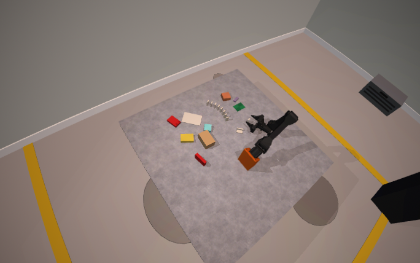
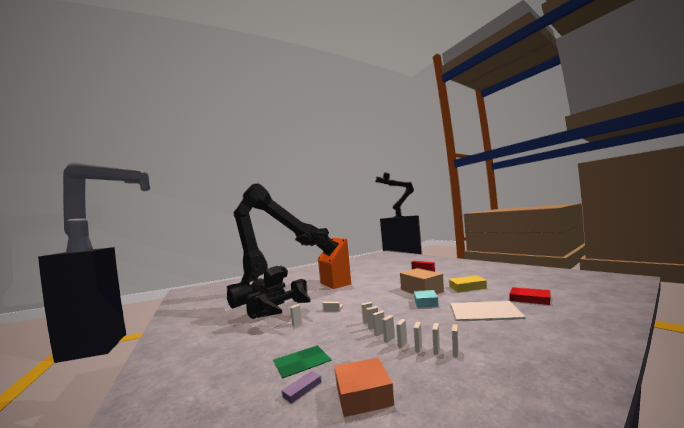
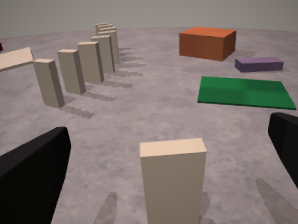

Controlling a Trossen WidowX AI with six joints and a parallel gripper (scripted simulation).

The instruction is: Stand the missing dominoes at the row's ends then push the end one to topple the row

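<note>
Jaws released wide, flanking upright domino (image 3: 173,183); long axis vertical, broad face toward wrist camera, near row (image 3: 79,70).

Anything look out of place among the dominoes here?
Yes. The newly stood domino stands well apart from the row, the gap far wider than the row's spacing. Another domino lies flat. The gripper is open.
</note>
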